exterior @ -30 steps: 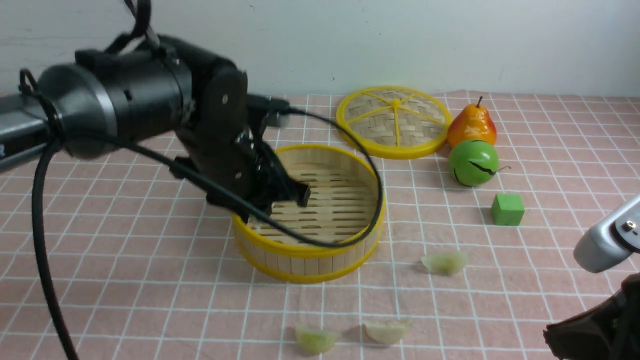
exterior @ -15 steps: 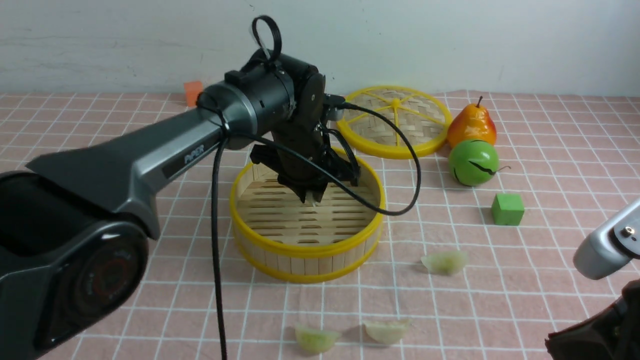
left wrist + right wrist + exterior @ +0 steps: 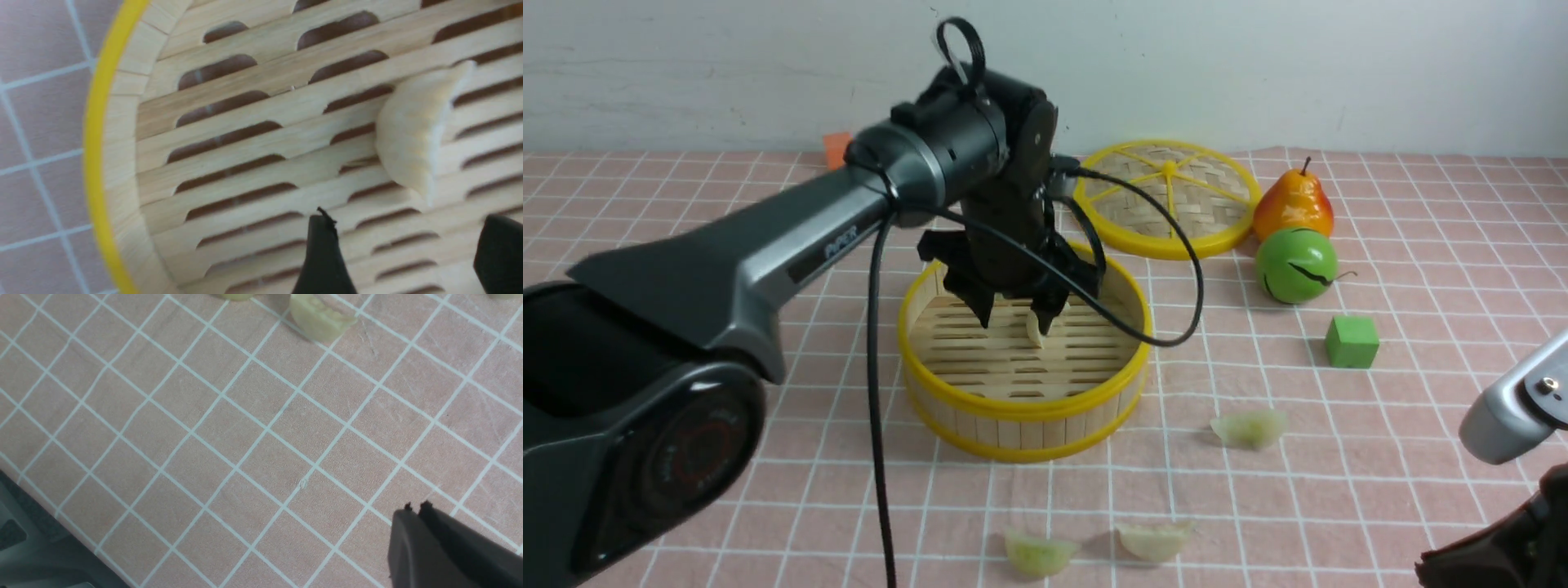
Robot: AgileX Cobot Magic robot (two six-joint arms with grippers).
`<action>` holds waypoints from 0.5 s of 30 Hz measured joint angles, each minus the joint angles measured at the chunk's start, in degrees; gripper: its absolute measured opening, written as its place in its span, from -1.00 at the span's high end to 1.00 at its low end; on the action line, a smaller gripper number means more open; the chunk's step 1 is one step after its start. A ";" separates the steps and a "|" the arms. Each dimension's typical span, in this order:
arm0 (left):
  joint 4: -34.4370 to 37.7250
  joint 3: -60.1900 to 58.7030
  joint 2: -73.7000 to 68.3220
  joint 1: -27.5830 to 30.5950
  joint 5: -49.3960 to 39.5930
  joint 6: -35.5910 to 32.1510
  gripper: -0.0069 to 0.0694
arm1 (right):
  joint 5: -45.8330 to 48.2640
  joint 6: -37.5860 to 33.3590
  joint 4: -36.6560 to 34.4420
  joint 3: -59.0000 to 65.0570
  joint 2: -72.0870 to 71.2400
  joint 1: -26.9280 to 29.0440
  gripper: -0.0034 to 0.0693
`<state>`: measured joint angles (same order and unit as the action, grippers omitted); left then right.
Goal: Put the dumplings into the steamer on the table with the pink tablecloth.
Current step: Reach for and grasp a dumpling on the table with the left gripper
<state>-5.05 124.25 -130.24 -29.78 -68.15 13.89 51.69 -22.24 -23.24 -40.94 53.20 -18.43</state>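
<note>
The round bamboo steamer (image 3: 1021,406) with yellow rims stands mid-table on the pink tablecloth (image 3: 768,457). My left gripper (image 3: 1014,320) hangs inside it, open, with nothing between its fingers. One pale dumpling (image 3: 1033,331) lies free on the slatted floor just beyond the fingertips; the left wrist view shows the same dumpling (image 3: 412,134), the gripper (image 3: 408,220) and the steamer rim (image 3: 96,163). Three more dumplings (image 3: 1250,427) (image 3: 1039,553) (image 3: 1153,541) lie on the cloth. My right gripper (image 3: 416,506) is shut and empty above the cloth, short of a dumpling (image 3: 318,316).
Behind the steamer lies a flat woven lid (image 3: 1168,196). A pear (image 3: 1294,204), a green round fruit (image 3: 1296,265) and a green cube (image 3: 1352,341) sit at the right. A black cable (image 3: 1176,269) loops over the steamer's right rim. The right arm (image 3: 1503,400) fills the lower right corner.
The left arm swung over the steamer, then its gripper opened and the dumpling dropped onto the slats. The right arm has barely moved.
</note>
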 joint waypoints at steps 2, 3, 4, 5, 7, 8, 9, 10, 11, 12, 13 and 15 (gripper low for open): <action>2.17 0.90 5.06 0.00 -1.78 -3.13 -0.43 | -0.38 0.00 0.00 0.00 0.00 0.00 0.83; 3.38 0.44 7.60 0.00 -1.96 -4.21 -0.43 | -0.69 0.00 0.00 0.00 0.00 0.00 0.82; 5.52 -0.68 10.30 0.00 -1.95 -6.14 -0.44 | -0.88 -0.04 0.00 0.00 0.00 0.00 0.82; 7.08 -2.40 12.47 0.00 -2.10 -7.70 -0.44 | -1.03 -0.04 0.00 0.00 0.00 0.00 0.82; 11.27 -8.10 18.65 0.00 -2.36 -12.98 -0.44 | -1.23 -0.04 0.00 0.00 0.00 0.00 0.81; 11.56 -8.73 18.65 0.00 -2.36 -13.49 -0.44 | -1.23 -0.04 0.00 0.00 0.00 0.00 0.81; 12.71 -11.46 20.89 -0.06 -2.44 -15.59 -0.44 | -1.23 -0.04 0.00 0.00 0.00 0.00 0.80; 14.47 -19.22 24.47 -0.10 -2.58 -21.39 -0.44 | -1.23 -0.04 0.00 0.00 0.00 0.00 0.80; 14.47 -19.22 24.82 -0.18 -2.58 -21.39 -0.44 | -1.23 -0.04 0.00 0.00 0.00 0.00 0.79; 14.97 -26.78 27.37 -0.58 -2.58 -27.32 -0.44 | -1.23 -0.04 -0.06 0.00 0.00 0.00 0.79; 14.97 -29.35 28.24 -0.86 -2.45 -29.36 -0.44 | -1.23 -0.04 -0.06 0.00 0.00 0.00 0.79; 14.76 -35.18 30.08 -1.91 -1.50 -33.99 -0.44 | -1.30 -0.04 -0.16 0.00 0.00 0.00 0.79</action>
<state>9.72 89.07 -100.16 -31.69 -69.65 -20.10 50.40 -22.28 -23.40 -40.94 53.20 -18.43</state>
